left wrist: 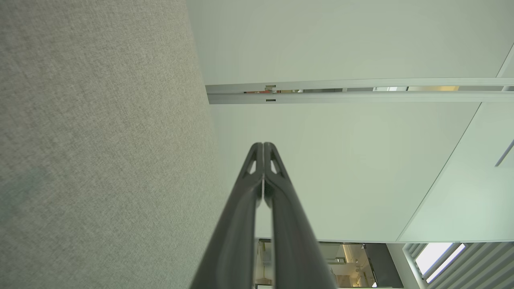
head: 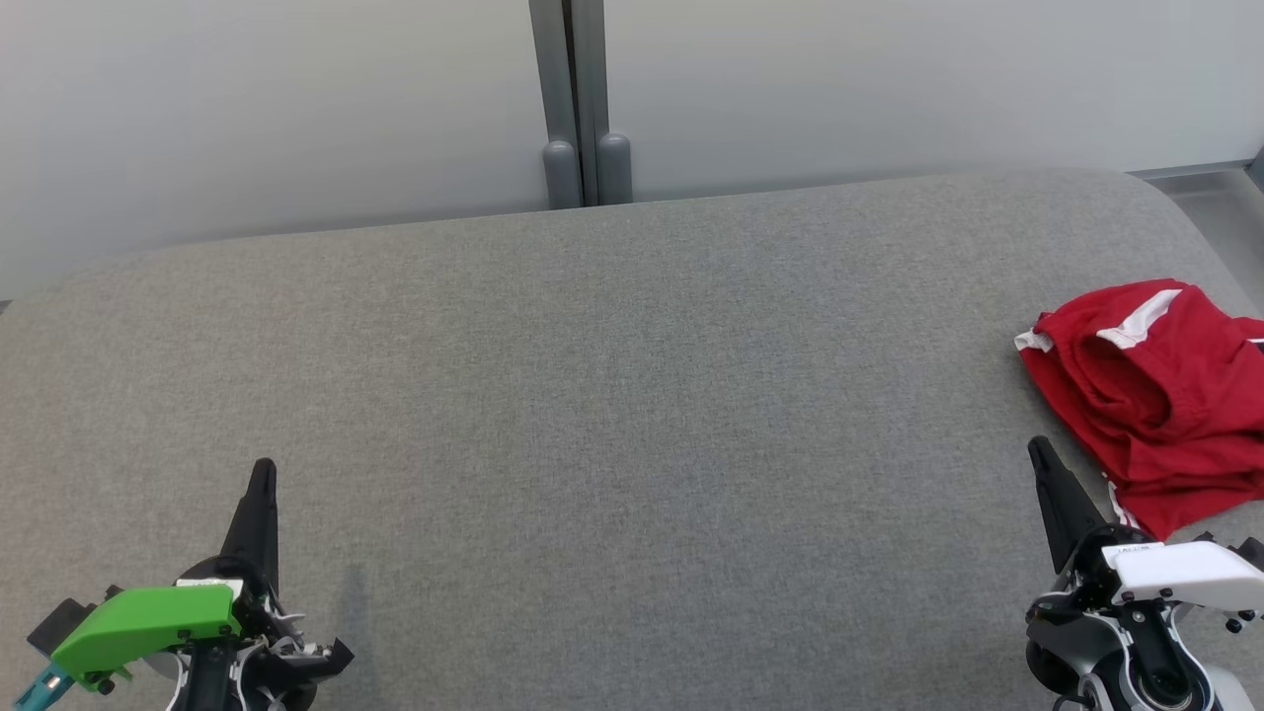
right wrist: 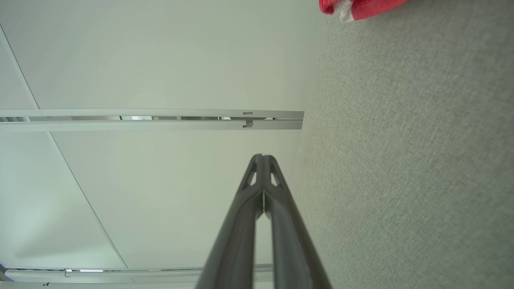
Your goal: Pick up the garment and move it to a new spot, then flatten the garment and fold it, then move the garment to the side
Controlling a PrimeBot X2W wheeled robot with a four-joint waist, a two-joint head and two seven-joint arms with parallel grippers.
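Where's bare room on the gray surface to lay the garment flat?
Whole middle of the surface is bare, from the left gripper across to the right gripper and back to the wall. Far left is free too. Crowded only at the right edge, where the garment lies bunched.

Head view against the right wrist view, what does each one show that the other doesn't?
Head view: the left hand with its green cover, and most of the crumpled red garment lying at the grey surface's right edge. Right wrist view: the right hand's two fingers up close, pressed together. Shared: garment, grey surface, right hand, pale wall and its grey rail.
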